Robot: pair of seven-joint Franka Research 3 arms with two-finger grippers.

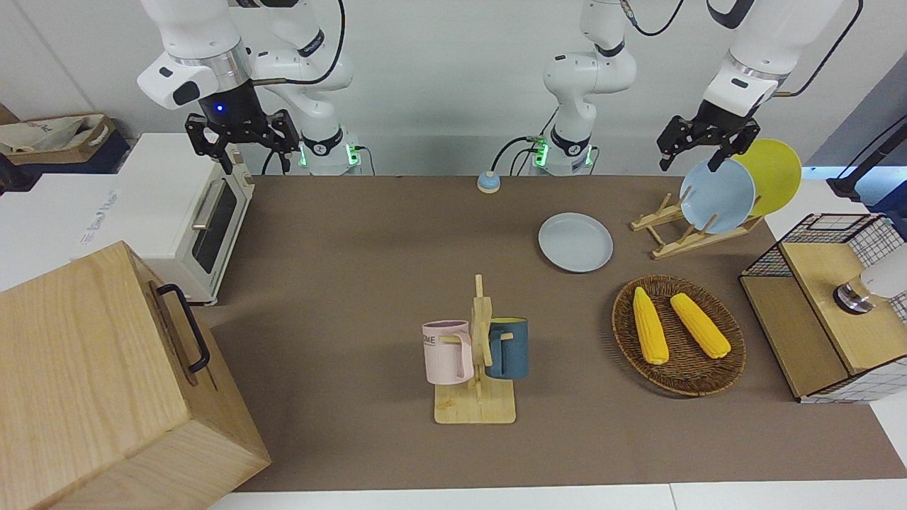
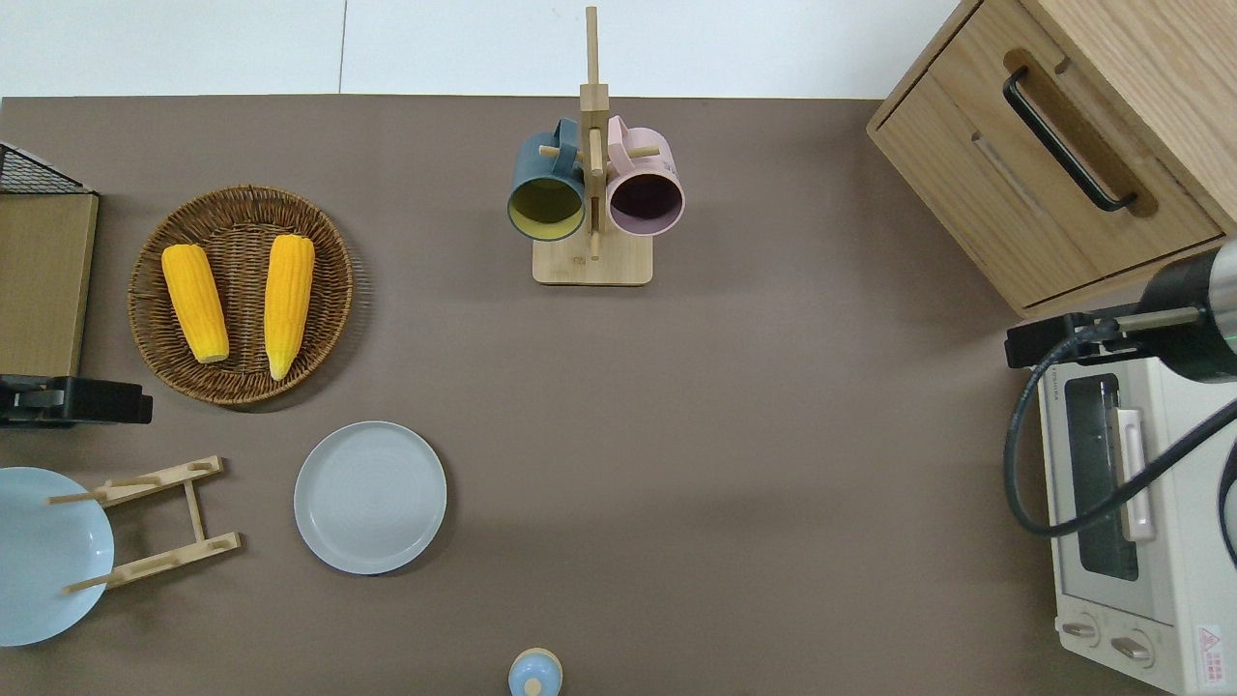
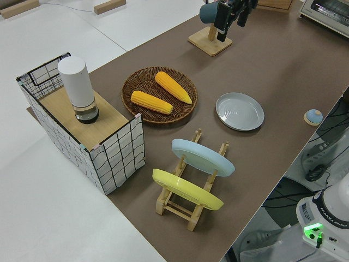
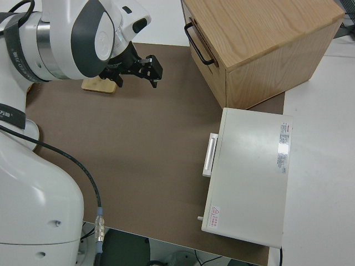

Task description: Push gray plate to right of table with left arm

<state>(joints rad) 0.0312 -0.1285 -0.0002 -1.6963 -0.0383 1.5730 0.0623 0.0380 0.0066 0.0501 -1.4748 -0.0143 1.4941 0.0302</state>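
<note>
Task not started. Round pale gray plate (image 2: 370, 497) lies untouched on the brown-matted table (image 2: 754, 416), between the wooden dish rack (image 2: 159, 523) and table middle. Left arm's black gripper (image 1: 701, 145) hangs raised, fingers apart, empty. Right arm parked.

Left arm: white and jointed, loose black cables along it, raised with its wrist angled downward.
Left gripper (image 1: 696, 150): black, two fingers – held up in the air at the left arm's end of the table, fingers apart, nothing between them.
Right arm: parked, white, with a blue light glowing on its black wrist.
Right gripper (image 1: 239, 142): black, pointing down – fingers spread wide, holding nothing.
</note>
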